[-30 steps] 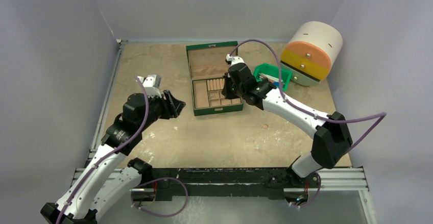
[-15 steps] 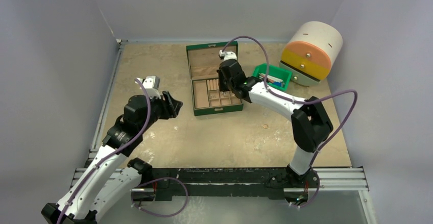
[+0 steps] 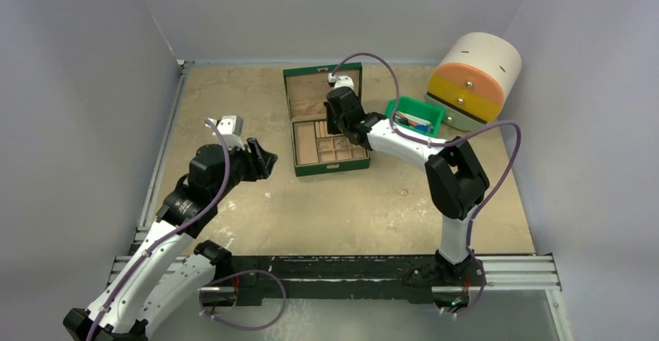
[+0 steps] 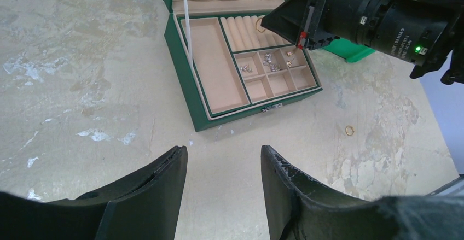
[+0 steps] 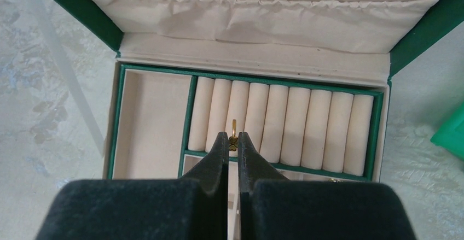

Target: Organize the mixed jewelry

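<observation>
while the left gripper (image 4: 221,162) gapes apart, the right gripper (image 5: 233,140), pinching a gold ring (image 5: 233,127), has shifted onto the ring rolls (image 5: 295,125).

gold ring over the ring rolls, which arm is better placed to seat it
Right: the right end effector pinches the gold ring just over the ring rolls; the left end effector hangs open, short of the green box.

No words or numbers can be read anywhere. A few short lines of white print stand on the black motor housing (image 4: 383,18) behind the right gripper (image 4: 262,24), but they are too small to make out. A green light (image 4: 418,49) glows just beside them.
</observation>
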`<state>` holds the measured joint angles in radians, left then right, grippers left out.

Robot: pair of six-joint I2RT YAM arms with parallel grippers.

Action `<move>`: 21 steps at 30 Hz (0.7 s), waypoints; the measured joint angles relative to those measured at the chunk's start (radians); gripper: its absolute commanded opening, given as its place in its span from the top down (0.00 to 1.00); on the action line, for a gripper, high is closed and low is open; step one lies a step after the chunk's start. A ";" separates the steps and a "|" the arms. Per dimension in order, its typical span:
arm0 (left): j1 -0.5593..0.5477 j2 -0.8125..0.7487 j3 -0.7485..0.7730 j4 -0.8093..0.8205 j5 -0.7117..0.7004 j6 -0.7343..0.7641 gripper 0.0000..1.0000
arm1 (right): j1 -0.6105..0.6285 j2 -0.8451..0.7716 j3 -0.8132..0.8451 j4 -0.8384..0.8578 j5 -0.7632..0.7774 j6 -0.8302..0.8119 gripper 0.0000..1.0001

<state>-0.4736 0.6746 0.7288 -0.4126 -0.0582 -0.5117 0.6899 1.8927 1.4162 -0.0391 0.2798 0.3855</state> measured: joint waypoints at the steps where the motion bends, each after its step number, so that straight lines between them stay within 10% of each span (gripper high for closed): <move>1: 0.000 0.000 0.000 0.000 -0.001 0.000 0.48 | 0.000 0.006 0.002 0.000 0.000 0.003 1.00; 21: 0.000 0.000 0.000 -0.002 -0.003 0.000 0.48 | -0.003 0.077 0.024 -0.008 0.023 0.031 1.00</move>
<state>-0.4736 0.6750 0.7288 -0.4145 -0.0608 -0.5117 0.6868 1.9694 1.4399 -0.0467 0.3031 0.4168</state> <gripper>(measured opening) 0.516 0.024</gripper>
